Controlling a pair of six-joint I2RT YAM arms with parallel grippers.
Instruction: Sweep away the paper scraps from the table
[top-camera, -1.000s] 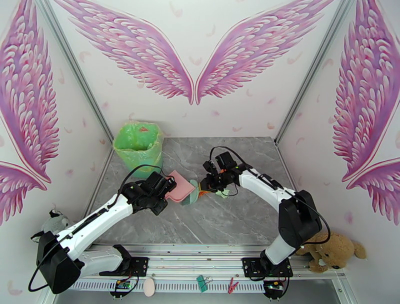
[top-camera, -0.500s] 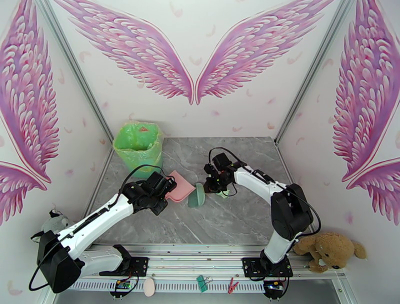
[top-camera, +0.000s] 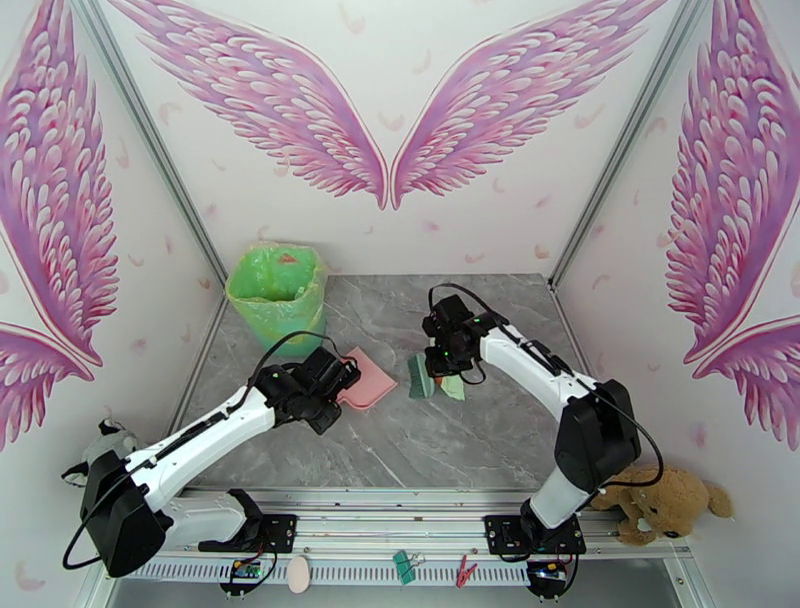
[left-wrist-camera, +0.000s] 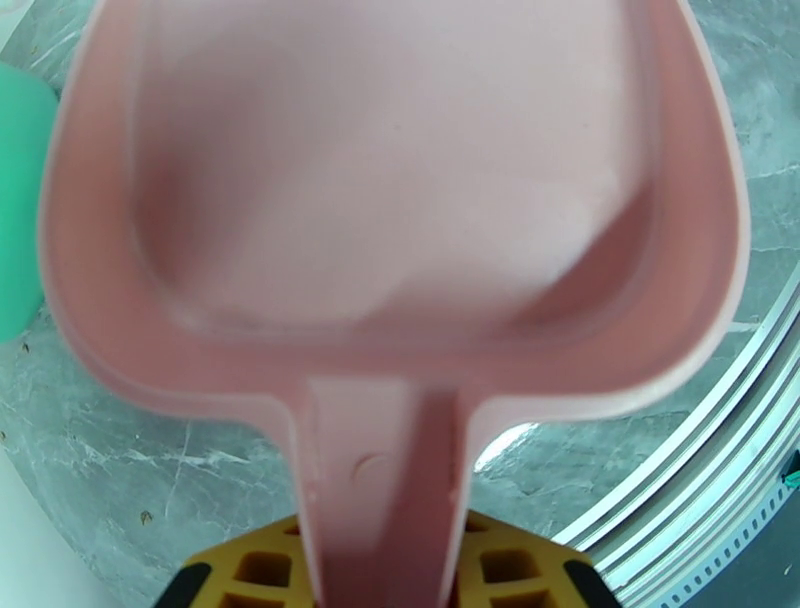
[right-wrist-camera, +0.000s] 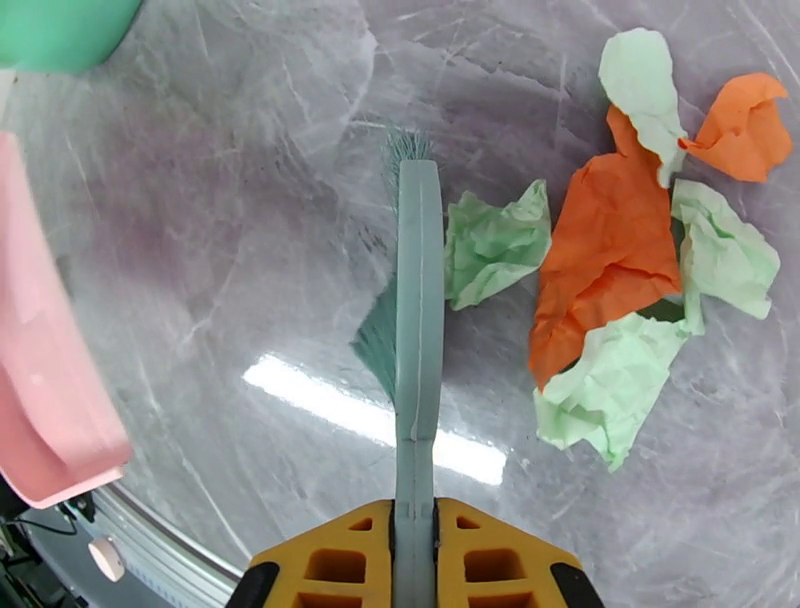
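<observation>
My left gripper (top-camera: 335, 388) is shut on the handle of the pink dustpan (top-camera: 366, 382), which rests low over the grey marble table (top-camera: 430, 440). In the left wrist view the dustpan (left-wrist-camera: 390, 200) looks empty, its handle running into the gripper (left-wrist-camera: 375, 575). My right gripper (top-camera: 441, 358) is shut on the teal-green hand brush (top-camera: 418, 378). The brush (right-wrist-camera: 417, 320) stands edge-on with its bristles on the table, between the dustpan (right-wrist-camera: 40, 380) and the paper scraps (right-wrist-camera: 620, 280). The scraps, mint green and orange, lie bunched just right of the brush (top-camera: 452, 386).
A bin lined with a green bag (top-camera: 276, 290) stands at the table's back left corner. A teddy bear (top-camera: 665, 500) sits off the table at the right, a small plush toy (top-camera: 108, 440) at the left. Clips lie on the front rail (top-camera: 405, 565).
The right gripper has pulled the brush back to the right, away from the dustpan, with the scraps beside it. The left arm has shifted the dustpan slightly right and lower.
</observation>
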